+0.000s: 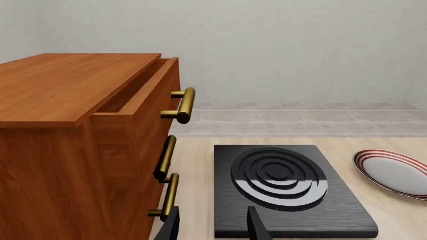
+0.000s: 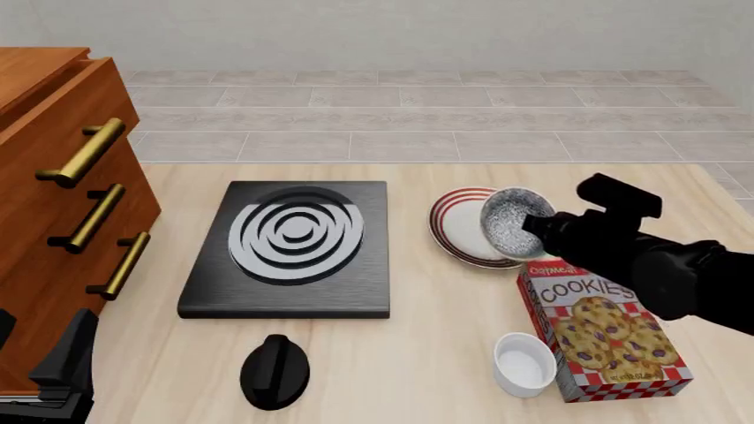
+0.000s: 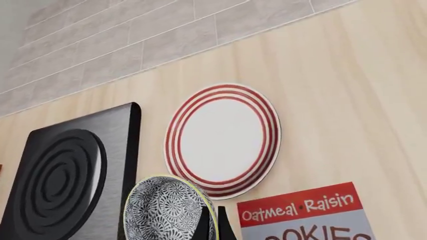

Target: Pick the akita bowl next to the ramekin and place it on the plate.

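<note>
1. The right tool is closed on the rim of the bowl, held tilted at centre right of the front view, above the plate's right edge.
2. The plate's centre lies left of the bowl, so I judge a short leftward carry precedes release.
3. The left tool, parted and empty, sits at lower left, far from the plate.

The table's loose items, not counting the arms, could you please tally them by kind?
Bowl: 1
Ramekin: 1
Plate: 1
Stove: 1
Knob: 1
Cookie box: 1
Total: 6
</note>
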Motion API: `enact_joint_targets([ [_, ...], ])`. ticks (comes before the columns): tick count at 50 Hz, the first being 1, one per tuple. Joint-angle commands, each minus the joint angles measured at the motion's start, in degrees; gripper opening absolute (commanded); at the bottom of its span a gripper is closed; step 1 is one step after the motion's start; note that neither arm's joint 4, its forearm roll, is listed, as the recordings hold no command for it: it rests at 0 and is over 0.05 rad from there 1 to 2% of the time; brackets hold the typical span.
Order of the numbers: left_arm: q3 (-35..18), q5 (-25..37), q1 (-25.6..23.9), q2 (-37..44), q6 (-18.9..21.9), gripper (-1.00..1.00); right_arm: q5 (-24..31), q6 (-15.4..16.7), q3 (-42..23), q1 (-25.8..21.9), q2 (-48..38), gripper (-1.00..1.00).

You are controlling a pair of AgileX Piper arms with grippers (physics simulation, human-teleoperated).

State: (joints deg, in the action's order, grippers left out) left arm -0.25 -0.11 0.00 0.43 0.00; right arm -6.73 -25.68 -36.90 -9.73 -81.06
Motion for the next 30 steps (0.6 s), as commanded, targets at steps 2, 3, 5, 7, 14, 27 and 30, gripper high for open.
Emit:
enact_joint_targets([
  [2, 0.0, 0.0, 0.0, 0.0, 0.0, 1.0, -1.45, 0.01, -1.33, 0.55, -2.35, -1.0],
  [3, 0.0, 0.0, 0.0, 0.0, 0.0, 1.0, -1.6, 0.08, -1.35, 0.62, -2.58, -1.0],
  [5, 0.0, 0.0, 0.0, 0.0, 0.0, 1.0, -1.79, 0.15, -1.56, 0.68, -3.12, -1.0],
  [7, 0.0, 0.0, 0.0, 0.0, 0.0, 1.0, -2.04, 0.33, -2.01, 0.85, -4.03, -1.0],
  [14, 0.0, 0.0, 0.0, 0.0, 0.0, 1.0, -2.79, 0.6, -2.86, 1.24, -6.2, -1.0],
  [27, 0.0, 0.0, 0.0, 0.0, 0.0, 1.0, -3.4, 1.21, -4.61, 1.6, -9.24, -1.0],
  [30, 0.0, 0.0, 0.0, 0.0, 0.0, 1.0, -3.7, 1.37, -4.78, 1.62, -9.89, -1.0],
])
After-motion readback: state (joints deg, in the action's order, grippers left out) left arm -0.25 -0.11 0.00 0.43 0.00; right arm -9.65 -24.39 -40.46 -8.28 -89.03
